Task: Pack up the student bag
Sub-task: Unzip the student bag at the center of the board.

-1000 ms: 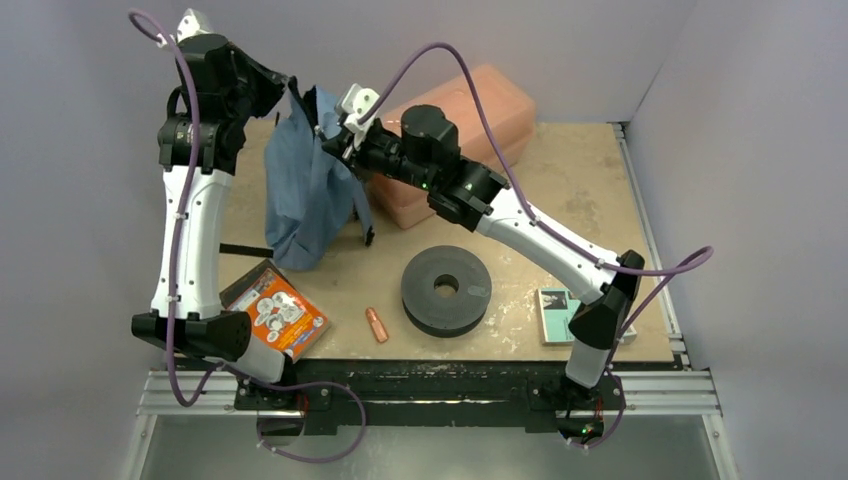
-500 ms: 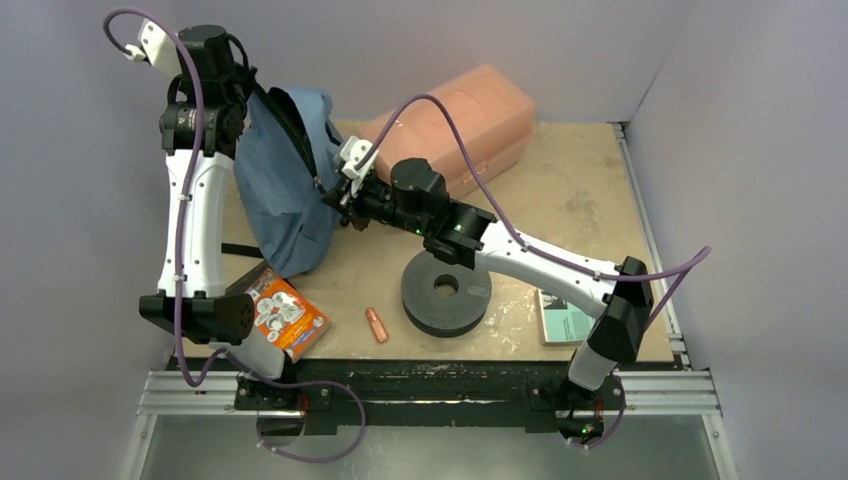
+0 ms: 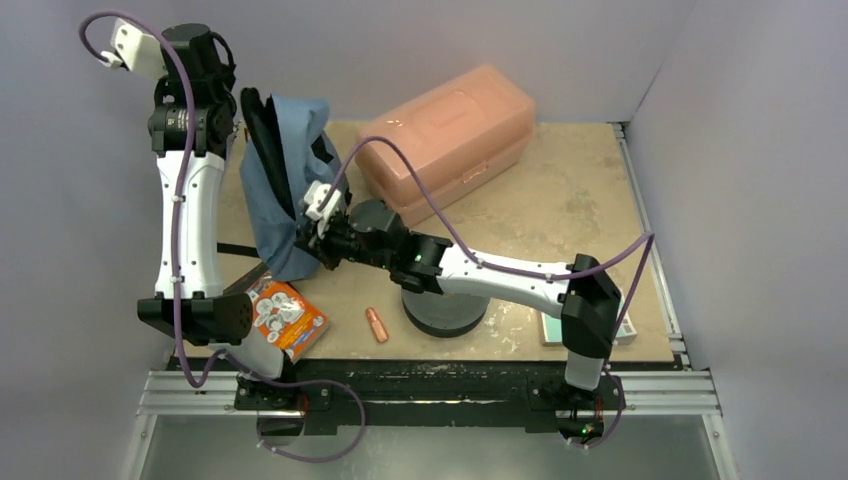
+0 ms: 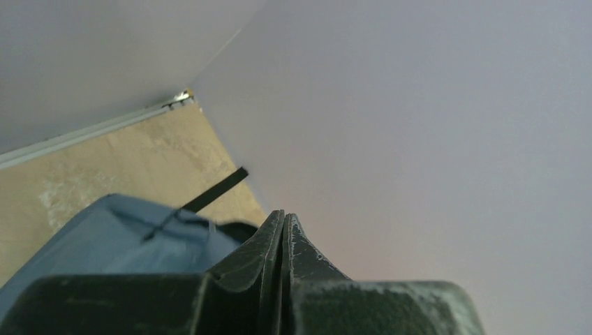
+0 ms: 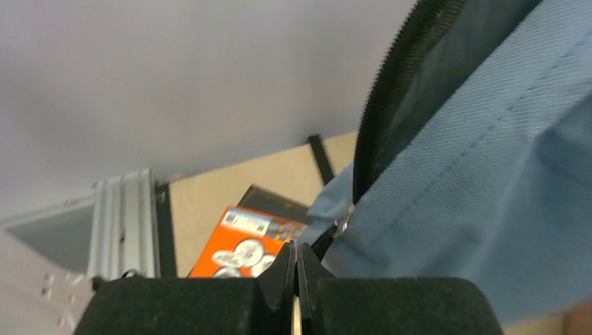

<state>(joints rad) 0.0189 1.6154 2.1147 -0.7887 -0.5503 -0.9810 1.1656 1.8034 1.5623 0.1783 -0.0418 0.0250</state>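
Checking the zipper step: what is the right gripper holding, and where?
The student bag, by its zipper pull, pinched in the right gripper's shut jaws.

top view looks down; wrist views closely share student bag (image 3: 278,190)

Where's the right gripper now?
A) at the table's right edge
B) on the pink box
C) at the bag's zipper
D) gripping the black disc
C: the right wrist view shows the right gripper shut right at the zipper of the bag, its pull running down to the fingertips.
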